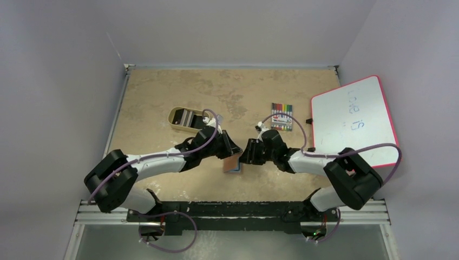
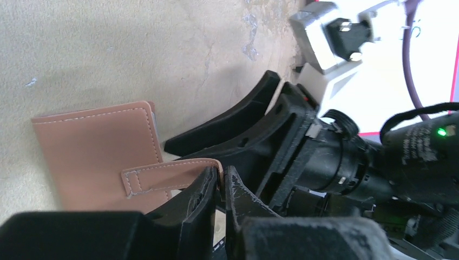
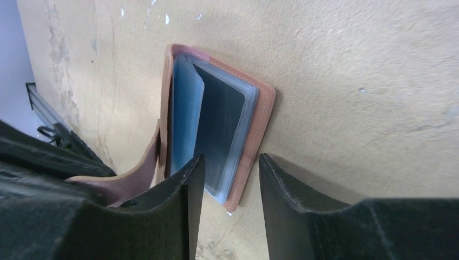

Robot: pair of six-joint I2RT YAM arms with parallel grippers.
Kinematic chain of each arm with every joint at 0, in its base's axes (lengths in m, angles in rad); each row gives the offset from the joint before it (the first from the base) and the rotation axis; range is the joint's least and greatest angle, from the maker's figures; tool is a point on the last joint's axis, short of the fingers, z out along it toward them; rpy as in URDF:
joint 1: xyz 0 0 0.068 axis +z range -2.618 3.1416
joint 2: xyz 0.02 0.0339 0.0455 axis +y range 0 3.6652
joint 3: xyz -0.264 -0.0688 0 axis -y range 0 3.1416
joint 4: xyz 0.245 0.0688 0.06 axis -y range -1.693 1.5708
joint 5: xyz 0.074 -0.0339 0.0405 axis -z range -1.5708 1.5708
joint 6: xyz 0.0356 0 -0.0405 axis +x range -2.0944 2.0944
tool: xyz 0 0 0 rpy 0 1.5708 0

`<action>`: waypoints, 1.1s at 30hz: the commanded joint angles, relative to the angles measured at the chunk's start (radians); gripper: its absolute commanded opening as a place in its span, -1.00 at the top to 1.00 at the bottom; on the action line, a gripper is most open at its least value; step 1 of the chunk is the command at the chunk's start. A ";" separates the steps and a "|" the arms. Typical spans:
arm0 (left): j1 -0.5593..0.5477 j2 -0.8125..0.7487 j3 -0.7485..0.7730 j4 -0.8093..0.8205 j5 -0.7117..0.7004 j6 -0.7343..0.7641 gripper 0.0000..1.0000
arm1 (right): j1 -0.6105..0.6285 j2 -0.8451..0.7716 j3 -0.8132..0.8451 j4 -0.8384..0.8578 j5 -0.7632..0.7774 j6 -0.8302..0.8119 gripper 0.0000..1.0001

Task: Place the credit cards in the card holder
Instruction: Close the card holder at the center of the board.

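- Card holder (image 3: 216,122): light, floppy leather, slick pockets, I judge; best held by strap (image 2: 162,180).
- Left gripper (image 2: 221,177): pinched closed on that strap.
- Right gripper (image 3: 230,165): parted astride cover edge, empty.

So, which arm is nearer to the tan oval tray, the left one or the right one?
Left. The left arm has its wrist beside the right end of the tray, almost at its rim. The right arm is farther right, beyond the card holder.
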 commanded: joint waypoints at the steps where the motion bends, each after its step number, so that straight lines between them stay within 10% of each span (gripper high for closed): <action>1: -0.005 0.020 0.027 0.088 0.021 -0.003 0.74 | -0.004 -0.087 -0.003 -0.088 0.119 -0.020 0.10; 13: -0.005 0.009 0.113 -0.088 -0.045 0.086 0.26 | -0.005 -0.243 -0.049 -0.166 0.177 0.022 0.08; 33: -0.005 -0.108 0.145 -0.365 -0.287 0.139 0.39 | -0.005 -0.463 -0.074 -0.156 0.125 0.010 0.08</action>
